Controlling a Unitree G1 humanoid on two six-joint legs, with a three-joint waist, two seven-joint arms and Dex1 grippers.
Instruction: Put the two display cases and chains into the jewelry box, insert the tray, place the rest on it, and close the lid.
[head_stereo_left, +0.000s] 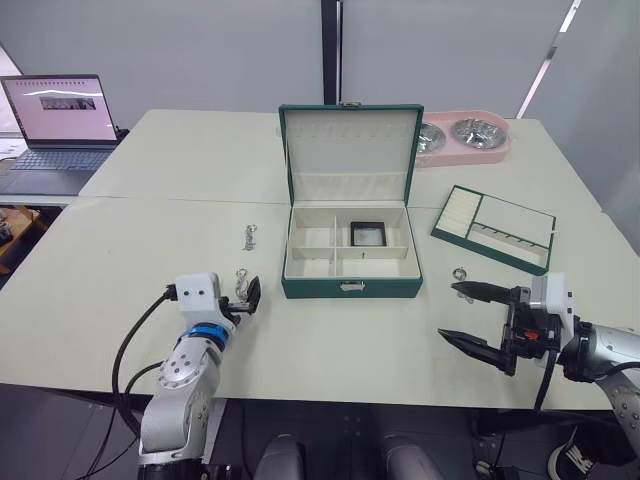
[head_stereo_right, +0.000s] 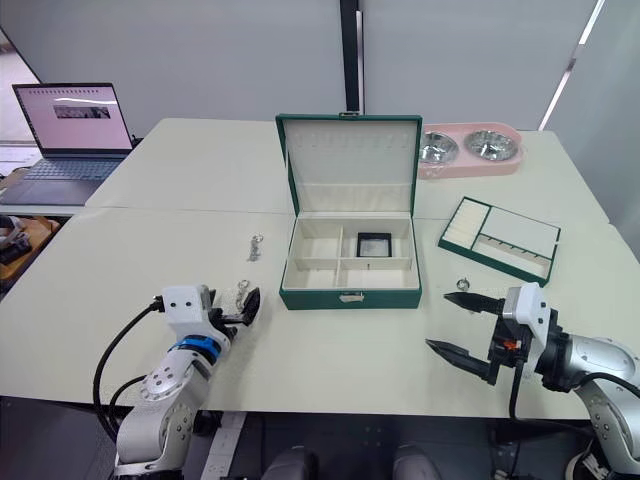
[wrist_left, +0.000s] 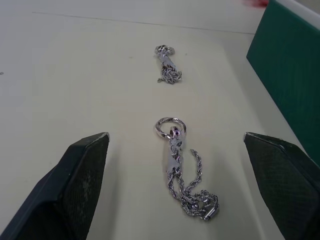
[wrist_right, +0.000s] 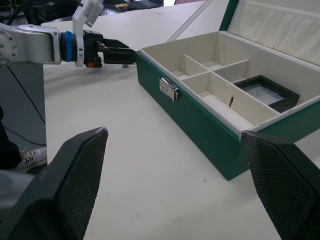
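The dark green jewelry box (head_stereo_left: 349, 287) stands mid-table with its lid (head_stereo_left: 349, 145) upright. A black-framed display case (head_stereo_left: 368, 233) lies in its back right compartment, also seen as the display case (wrist_right: 262, 92). My left gripper (head_stereo_left: 250, 297) is open low over the table left of the box. A silver chain (wrist_left: 179, 167) lies on the table between its fingers, untouched. A second chain (head_stereo_left: 249, 237) lies farther back. My right gripper (head_stereo_left: 463, 316) is open, right of the box's front corner, with a third chain (head_stereo_left: 460, 273) just behind it. The tray (head_stereo_left: 494, 228) lies at the right.
A pink double pet bowl (head_stereo_left: 462, 138) sits behind the box on the right. An open laptop (head_stereo_left: 60, 125) stands at the far left. The table's front edge (head_stereo_left: 330, 385) runs close below both grippers.
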